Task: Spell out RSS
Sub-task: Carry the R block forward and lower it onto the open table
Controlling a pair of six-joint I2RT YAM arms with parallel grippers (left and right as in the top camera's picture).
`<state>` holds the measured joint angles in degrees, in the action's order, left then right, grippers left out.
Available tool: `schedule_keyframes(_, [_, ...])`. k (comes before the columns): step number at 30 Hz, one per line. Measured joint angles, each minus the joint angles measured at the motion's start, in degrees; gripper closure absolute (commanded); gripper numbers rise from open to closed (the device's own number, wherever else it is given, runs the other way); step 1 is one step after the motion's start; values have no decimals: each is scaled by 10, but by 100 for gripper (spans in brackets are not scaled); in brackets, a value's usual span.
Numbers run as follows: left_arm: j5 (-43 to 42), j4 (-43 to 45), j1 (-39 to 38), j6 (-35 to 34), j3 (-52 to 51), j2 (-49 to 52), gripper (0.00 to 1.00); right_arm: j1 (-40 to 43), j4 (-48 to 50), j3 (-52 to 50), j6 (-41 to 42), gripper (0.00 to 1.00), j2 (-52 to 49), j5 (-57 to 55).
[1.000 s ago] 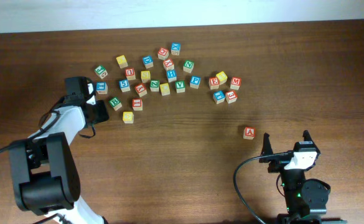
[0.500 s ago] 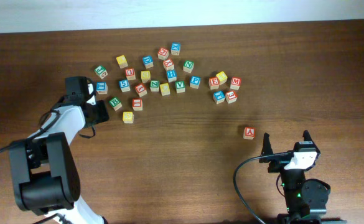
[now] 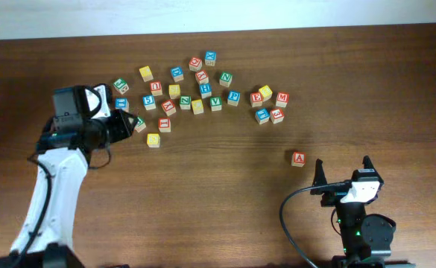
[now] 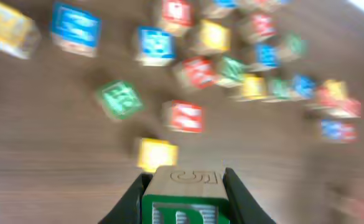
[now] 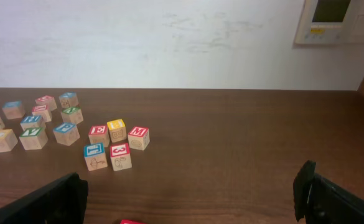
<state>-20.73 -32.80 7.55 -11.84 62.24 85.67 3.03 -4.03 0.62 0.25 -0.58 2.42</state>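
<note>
Fingers of the left gripper are clamped on the sides of a green-faced cube. The white letter is cut off by the frame edge, so it can't be confirmed as R. The plain wood side face shows an engraved figure. From overhead the cube sits at the fingertips, at the left edge of the cluster of letter cubes. The right gripper is spread wide and holds nothing, raised above the table near the red A cube.

Risks, as judged:
- The wrist view is badly smeared, which suggests a fast swing. With only side contact, the cube could twist or slip out.
- A yellow cube lies just ahead of the fingertips. A low carry would knock it and scatter its neighbours.
- The green face points toward the wrist camera. Whether the letter will be readable from above if the cube is set down as held can't be told here.
- Several yellow cubes are in the cluster and their letters are unreadable here, so a wrong one could be taken for S.
- If the cube is placed too near the cluster, the word won't stand apart.
</note>
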Motion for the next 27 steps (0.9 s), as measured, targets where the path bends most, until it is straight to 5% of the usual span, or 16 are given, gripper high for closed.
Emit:
schedule_keyframes(4, [-90,-71,-120,-68,-2,-13,83,0,0,0,0,2,0,0])
schedule_keyframes(10, [189,-49,-375,-200,-27,24,82,0,0,0,0,2,0,0])
schedule_keyframes(15, [303,-14,-402,-254,-28,151,80,0,0,0,0,2,0,0])
schedule_keyframes(20, [359,-2,-402,-256,-30,163,72,0,0,0,0,2,0,0])
schedule_keyframes(27, [350,22,-402,-224,-31,163,72,0,0,0,0,2,0,0])
